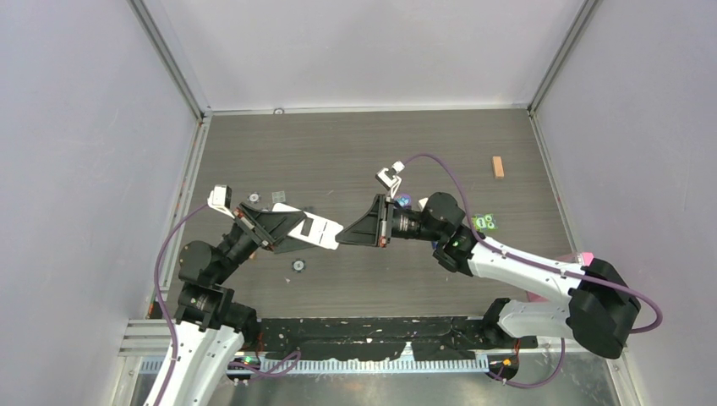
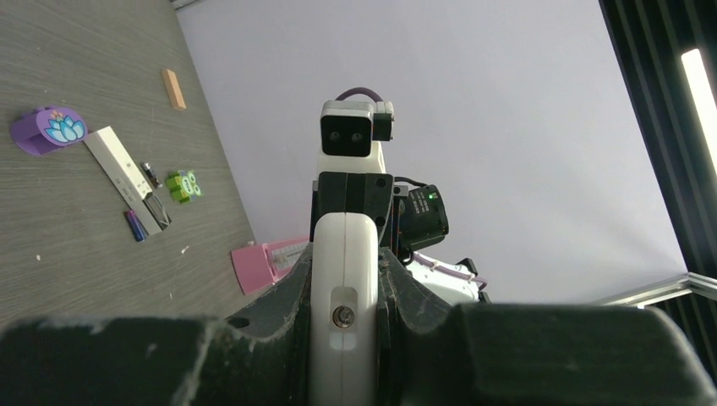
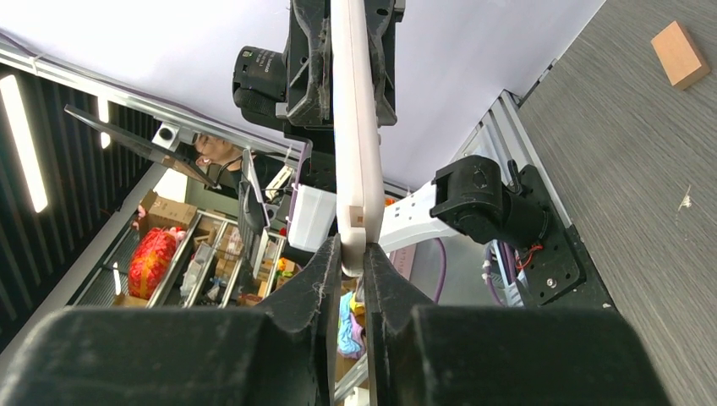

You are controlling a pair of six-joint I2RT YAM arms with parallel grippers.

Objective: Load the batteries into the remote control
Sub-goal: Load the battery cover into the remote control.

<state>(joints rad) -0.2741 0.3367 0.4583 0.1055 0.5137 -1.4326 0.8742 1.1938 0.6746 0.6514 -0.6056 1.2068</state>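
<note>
The long narrow white remote control [image 2: 121,167] with a black end lies on the table in the left wrist view; the right arm hides it in the top view. A blue-purple battery [image 2: 134,226] and a dark battery [image 2: 150,175] lie beside it. No reddish-orange battery shows. My left gripper [image 1: 292,228] [image 2: 342,288] is shut on a wider white remote [image 1: 317,228], held flat above the table. My right gripper [image 1: 342,239] [image 3: 353,262] is slightly open at that remote's other end [image 3: 355,161]. A dark rectangular opening shows on its upper face.
An orange wooden block [image 1: 498,167] lies at the back right. A purple lotus piece [image 2: 46,128] and a green piece [image 1: 484,222] sit near the right arm. A pink object [image 2: 262,262] lies at the right edge. Small round bits [image 1: 298,265] dot the left half of the table.
</note>
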